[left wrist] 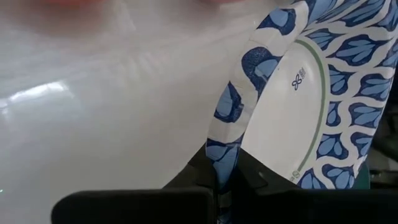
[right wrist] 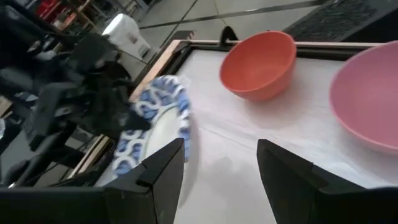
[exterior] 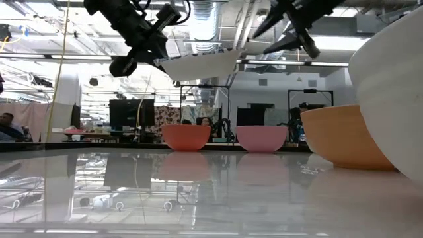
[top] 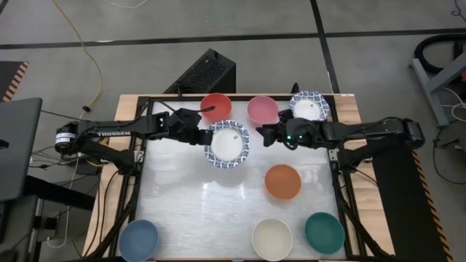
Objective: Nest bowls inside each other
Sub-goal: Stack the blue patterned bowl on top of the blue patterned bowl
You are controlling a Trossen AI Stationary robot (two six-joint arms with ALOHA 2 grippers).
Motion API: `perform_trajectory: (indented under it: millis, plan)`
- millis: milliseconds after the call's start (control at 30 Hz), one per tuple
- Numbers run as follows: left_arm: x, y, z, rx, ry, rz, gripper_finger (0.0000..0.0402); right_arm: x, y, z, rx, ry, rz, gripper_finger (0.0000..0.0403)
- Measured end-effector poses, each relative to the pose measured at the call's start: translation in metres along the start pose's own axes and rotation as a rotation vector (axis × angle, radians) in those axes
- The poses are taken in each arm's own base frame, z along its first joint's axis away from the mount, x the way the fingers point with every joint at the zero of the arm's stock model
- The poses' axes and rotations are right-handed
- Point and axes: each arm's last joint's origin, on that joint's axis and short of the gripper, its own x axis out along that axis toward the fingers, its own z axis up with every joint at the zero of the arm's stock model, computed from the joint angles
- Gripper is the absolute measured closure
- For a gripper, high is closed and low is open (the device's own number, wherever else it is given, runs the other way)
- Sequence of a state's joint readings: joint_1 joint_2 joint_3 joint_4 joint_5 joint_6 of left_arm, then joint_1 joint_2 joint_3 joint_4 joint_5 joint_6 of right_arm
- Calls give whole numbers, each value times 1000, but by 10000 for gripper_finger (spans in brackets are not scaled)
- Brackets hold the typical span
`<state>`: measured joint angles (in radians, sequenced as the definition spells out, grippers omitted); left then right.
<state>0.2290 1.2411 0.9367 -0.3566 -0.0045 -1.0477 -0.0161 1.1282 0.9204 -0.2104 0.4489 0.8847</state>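
A white bowl with a blue patterned rim [top: 227, 143] hangs above the middle of the table's far half, with my left gripper [top: 206, 135] shut on its left rim. My right gripper [top: 261, 135] stands open just right of that bowl, nothing between its fingers [right wrist: 168, 168]. A second patterned bowl [top: 309, 105], a pink bowl [top: 262, 109] and a red bowl [top: 215, 107] stand along the far edge. An orange bowl [top: 282, 182] stands right of centre. Blue [top: 138, 239], cream [top: 271, 238] and teal [top: 324, 231] bowls stand along the near edge. My left gripper pinches the patterned bowl's rim [left wrist: 224, 146] on the side toward the table's left, one finger inside the bowl and one on its outer wall. The fingers come from the left, slanting down. The bowl [exterior: 198, 65] is lifted clear of the table, mouth up, nearly level.
The white tabletop [top: 196, 204] has free room in its middle and left part. A dark frame [top: 135, 182] runs along the table's sides. A black box [top: 207, 73] stands on the floor beyond the far edge.
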Motion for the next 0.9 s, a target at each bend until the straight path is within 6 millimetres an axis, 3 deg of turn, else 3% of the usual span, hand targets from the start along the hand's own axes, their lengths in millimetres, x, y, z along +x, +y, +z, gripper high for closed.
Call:
perform_trajectory:
  millis: [400,600,900]
  plan:
    - [0,-1,10,-3,-56,-34,401,30,9,-14,8,91,-1,176]
    - [0,-1,10,1,-60,-34,401,31,10,-14,12,85,5,178]
    - [1,0,10,2,-73,-23,401,35,9,-17,0,101,-8,235]
